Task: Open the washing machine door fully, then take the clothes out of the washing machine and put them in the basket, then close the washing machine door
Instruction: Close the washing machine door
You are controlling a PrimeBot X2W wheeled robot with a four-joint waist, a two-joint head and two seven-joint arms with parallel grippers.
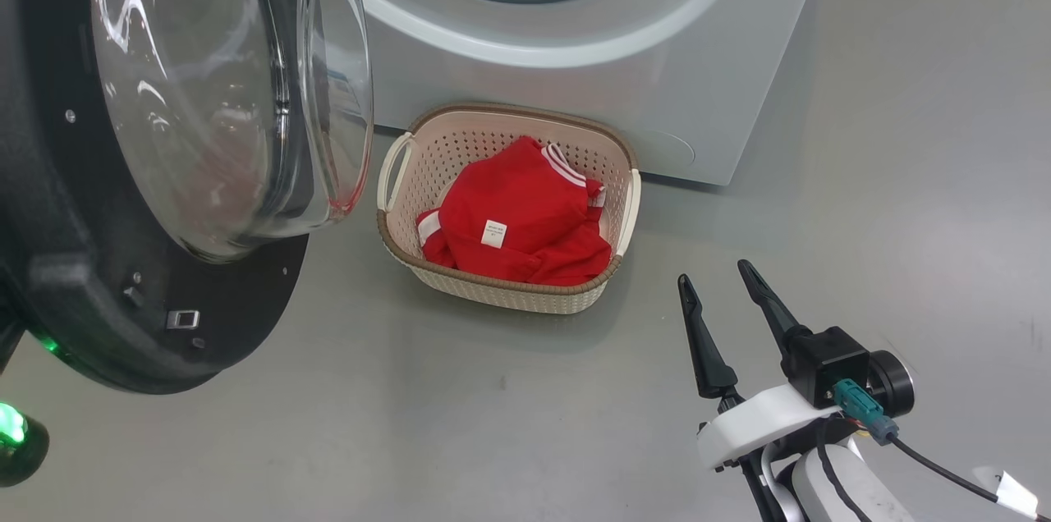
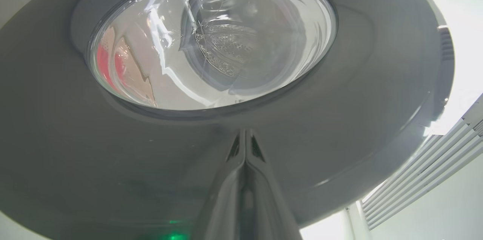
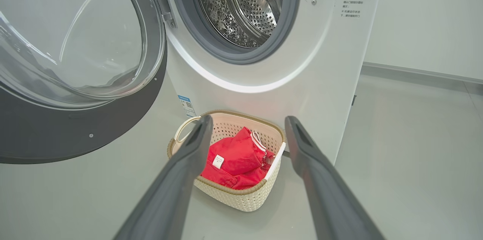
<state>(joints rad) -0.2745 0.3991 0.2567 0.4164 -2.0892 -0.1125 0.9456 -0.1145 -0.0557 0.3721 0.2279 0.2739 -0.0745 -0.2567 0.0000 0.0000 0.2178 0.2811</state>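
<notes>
In front of the white washing machine [image 1: 591, 70], in the head view, the basket [image 1: 525, 113] stands on the grey floor [image 1: 493, 407], just beside the machine's front panel. The clothes [image 1: 525, 218], a red garment with white trim and a small white tag, lie inside it. The washing machine door [image 1: 98, 284] hangs open at the left, and its glass bowl [image 1: 230, 95] bulges toward the basket. The right gripper [image 1: 713, 273] hovers at the lower right, spread and holding nothing, well apart from the basket.

In the left wrist view, the left gripper [image 2: 245, 136] has its two fingers pressed together. The tips are at the dark outer face of the door, just below the glass bowl. Whether they touch it I cannot tell.

In the right wrist view, the drum [image 3: 245, 10] looks empty as far as it is visible, so I judge that only closing the door remains. The door is stiff and probably rather heavy, and it turns on its hinge [image 3: 163, 4]. The glass bowl is smooth, slippery and breakable. It is therefore better to press on the dark rim, far from the hinge, with a slow and steady push.
</notes>
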